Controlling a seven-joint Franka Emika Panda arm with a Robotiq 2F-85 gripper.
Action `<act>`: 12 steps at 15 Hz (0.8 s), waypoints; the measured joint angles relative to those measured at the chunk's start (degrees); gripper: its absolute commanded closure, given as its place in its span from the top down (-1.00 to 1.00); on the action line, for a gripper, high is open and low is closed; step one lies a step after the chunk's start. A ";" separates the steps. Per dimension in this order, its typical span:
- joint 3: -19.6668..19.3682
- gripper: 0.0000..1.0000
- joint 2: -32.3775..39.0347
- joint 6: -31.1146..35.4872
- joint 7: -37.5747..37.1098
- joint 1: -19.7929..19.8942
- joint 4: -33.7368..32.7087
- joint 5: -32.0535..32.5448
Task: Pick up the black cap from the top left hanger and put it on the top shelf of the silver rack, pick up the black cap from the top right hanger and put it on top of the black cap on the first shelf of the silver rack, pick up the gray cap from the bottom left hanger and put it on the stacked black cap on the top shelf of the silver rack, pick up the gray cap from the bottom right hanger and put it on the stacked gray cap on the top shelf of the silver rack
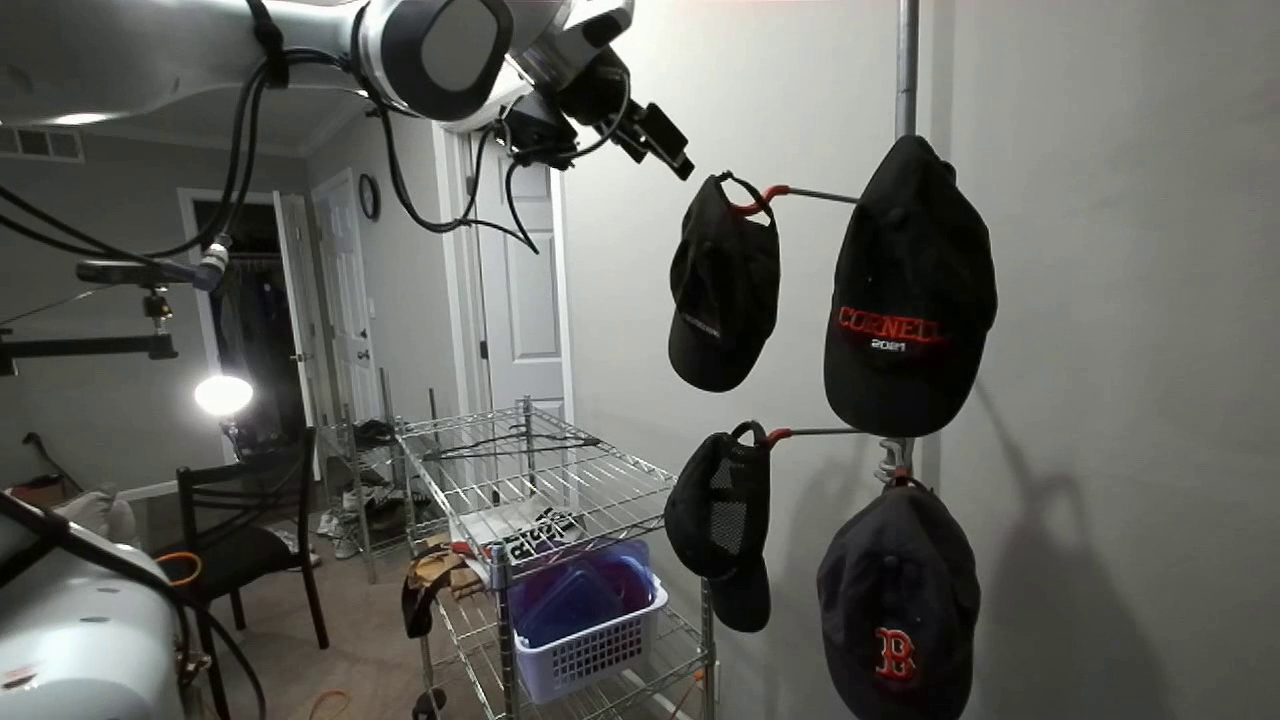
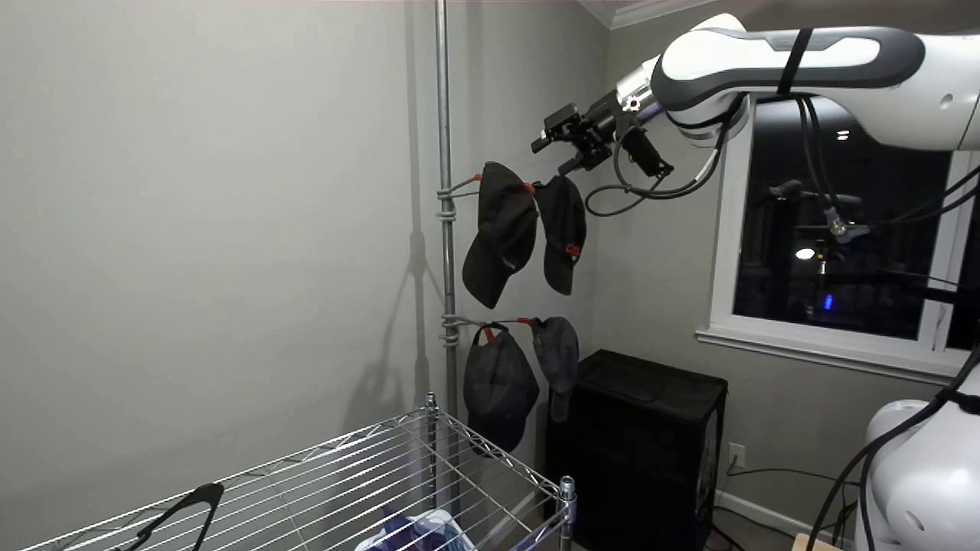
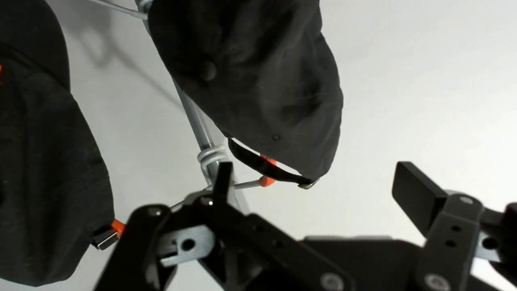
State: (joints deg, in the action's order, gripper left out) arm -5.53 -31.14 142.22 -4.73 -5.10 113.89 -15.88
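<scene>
Hanging by its strap point(image 3: 250, 159) from the red-tipped top left hanger point(image 3: 267, 181), the black cap point(image 3: 258, 85) is near the gripper point(image 3: 315, 178) – jaws spread wide, nothing held. The step in hand is presumably the first pick; the next move calls for bracketing the cap, closing and unhooking (before any carrying to the top shelf point(image 2: 344, 474) of the silver rack point(image 2: 567, 493)).

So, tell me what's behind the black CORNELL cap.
In an exterior view, a pole and a red-tipped rod run behind the black CORNELL cap, with the wall beyond; where they meet is covered there.
</scene>
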 measured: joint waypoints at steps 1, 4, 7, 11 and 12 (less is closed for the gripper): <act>-0.09 1.00 0.59 -0.28 0.25 -0.43 -0.62 -0.03; -0.04 1.00 3.83 -0.38 0.34 -0.75 -2.46 -0.03; 0.08 1.00 7.77 -0.38 0.43 -0.81 -4.23 -0.03; 0.49 0.33 10.97 -0.40 1.12 -0.81 -6.21 -0.03; 0.53 0.20 11.35 -0.51 1.27 -0.81 -6.59 -0.03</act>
State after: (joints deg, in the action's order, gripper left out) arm -5.00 -19.79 141.71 -3.46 -5.91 107.29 -15.92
